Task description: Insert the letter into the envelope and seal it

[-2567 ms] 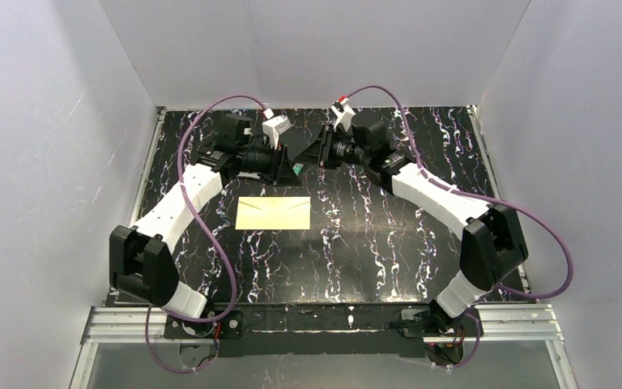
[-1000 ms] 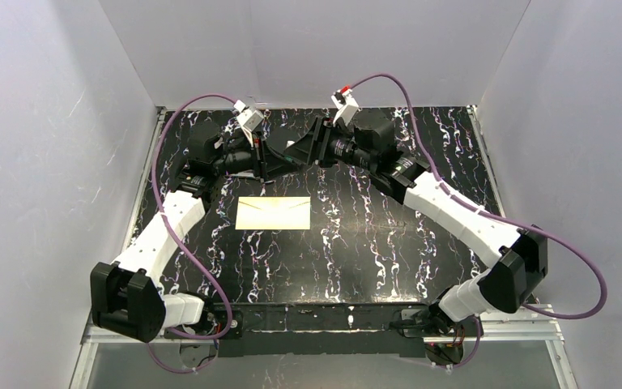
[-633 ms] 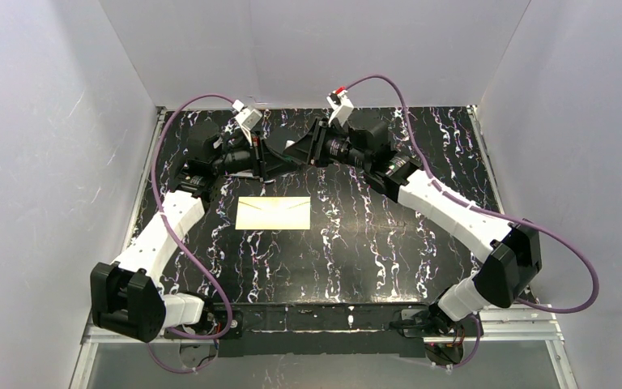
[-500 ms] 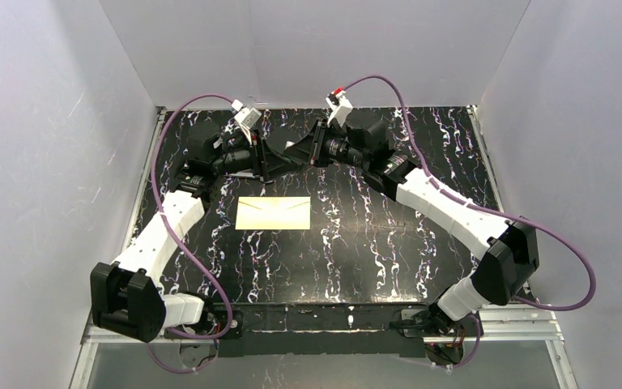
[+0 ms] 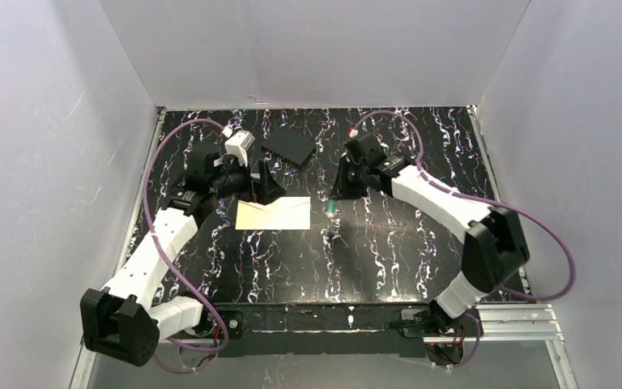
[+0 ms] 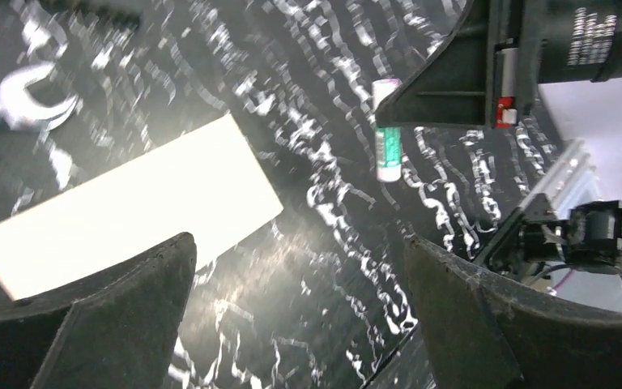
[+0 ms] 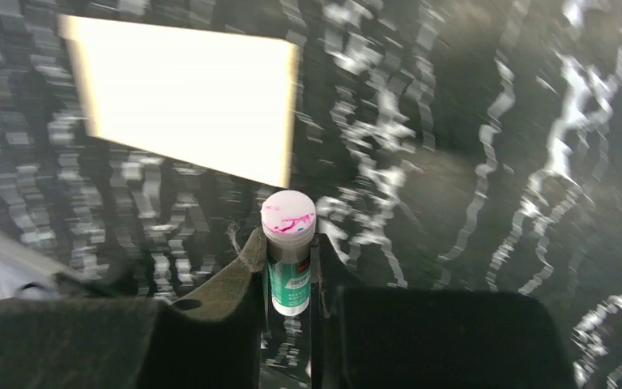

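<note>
Marbled table [image 5: 372, 251], flat closed envelope [image 5: 274, 214]

The table [image 5: 389, 259] had a black top with white veins like marble. The envelope [image 5: 274, 213] lay flat on it, a little left of the middle, with its long edges running from left to right. A black flat square [image 5: 288, 148] lay farther back, turned at an angle, apart from the envelope.

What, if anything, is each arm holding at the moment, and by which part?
The right fingers clamp a glue stick by its green body, just below the white cap. The left fingers stand wide open and hold nothing.
</note>
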Motion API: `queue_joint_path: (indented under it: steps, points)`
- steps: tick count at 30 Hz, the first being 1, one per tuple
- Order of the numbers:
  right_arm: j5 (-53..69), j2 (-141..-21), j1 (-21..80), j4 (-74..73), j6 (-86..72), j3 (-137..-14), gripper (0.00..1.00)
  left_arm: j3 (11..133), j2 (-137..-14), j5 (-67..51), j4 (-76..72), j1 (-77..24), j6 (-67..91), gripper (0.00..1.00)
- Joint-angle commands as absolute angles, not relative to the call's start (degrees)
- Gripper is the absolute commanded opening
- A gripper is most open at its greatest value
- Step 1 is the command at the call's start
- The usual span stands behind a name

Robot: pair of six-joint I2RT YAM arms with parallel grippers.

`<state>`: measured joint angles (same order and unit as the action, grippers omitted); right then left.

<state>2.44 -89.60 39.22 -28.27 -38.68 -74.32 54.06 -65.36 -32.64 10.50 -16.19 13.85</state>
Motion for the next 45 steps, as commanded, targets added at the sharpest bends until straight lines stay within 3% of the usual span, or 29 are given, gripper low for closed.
queue_joint_path:
  steps: [1, 8, 11, 15, 20, 26, 31, 33, 36, 45]
  points:
    - [0.51, -96.49, 37.25, -37.32, -34.89, -71.45, 0.10, 55.55, -59.94, -21.55, 27.96, -15.77, 13.37, 0.98]
    - [0.36, -105.51, 36.65, -39.07, -30.78, -72.95, 0.16, 57.84, -55.77, -14.59, 39.00, -15.81, 16.04, 0.98]
    - [-2.26, -108.20, 36.42, -40.15, -30.28, -73.77, 0.30, 59.34, -54.46, -14.13, 41.78, -15.77, 16.42, 0.98]
    - [-4.68, -107.85, 36.43, -40.77, -30.42, -74.88, 0.57, 62.78, -53.26, -10.44, 46.34, -15.79, 19.09, 0.98]
    - [-5.99, -103.99, 36.39, -41.73, -30.64, -77.54, 0.72, 68.57, -52.83, -4.88, 53.65, -15.82, 23.02, 0.98]
    - [-14.02, -91.30, 36.46, -48.19, -31.84, -81.82, 0.77, 78.21, -52.60, -3.16, 61.76, -15.77, 25.03, 0.98]
    - [-25.69, -72.27, 36.45, -50.83, -31.17, -81.18, 0.83, 86.96, -51.64, -0.80, 65.76, -15.77, 24.30, 0.98]
    - [-29.59, -64.42, 36.43, -51.91, -30.24, -82.65, 0.96, 90.71, -51.35, -0.84, 67.56, -15.74, 23.34, 0.98]
    - [-32.59, -56.97, 36.47, -51.83, -28.27, -85.27, 0.99, 95.11, -49.88, 1.86, 68.66, -15.81, 22.25, 0.98]
    - [-33.51, -53.20, 36.47, -54.19, -27.05, -98.38, 0.99, 102.89, -44.37, 12.19, 74.07, -15.80, 18.50, 0.98]
